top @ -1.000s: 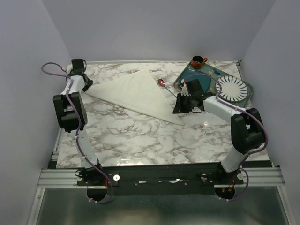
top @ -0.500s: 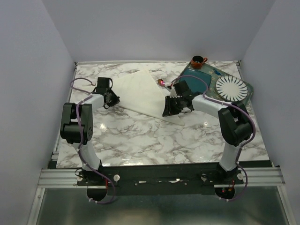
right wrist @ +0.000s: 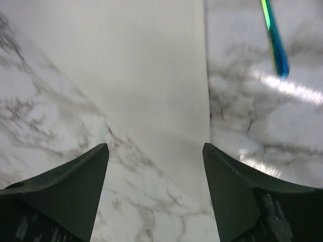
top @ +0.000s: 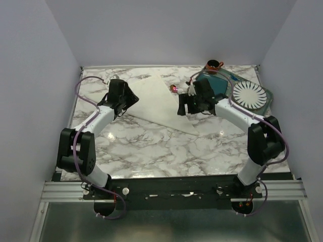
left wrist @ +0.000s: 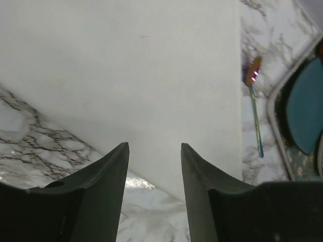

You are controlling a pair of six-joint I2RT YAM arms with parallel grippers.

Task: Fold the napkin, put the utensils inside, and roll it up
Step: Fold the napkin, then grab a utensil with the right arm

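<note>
Napkin [top: 151, 101]: lying flat on the table [top: 151, 146], folded into a triangle, with both grippers over it.
Left gripper [left wrist: 154, 146]: hovering over the napkin's long diagonal edge, jaws standing apart, gripping nothing.
Right gripper [right wrist: 156, 146]: hovering over the napkin's narrow near tip, jaws spread wide, gripping nothing.
Spoon [left wrist: 256, 116]: lying on bare marble just beside the napkin's right edge, apart from both grippers.
Plate [top: 250, 94], cup [top: 214, 64]: sitting beyond the spoon, at the far right.
Done: the fold is appearing complete.
Remaining: placing the spoon on the cloth, then rolling.
</note>
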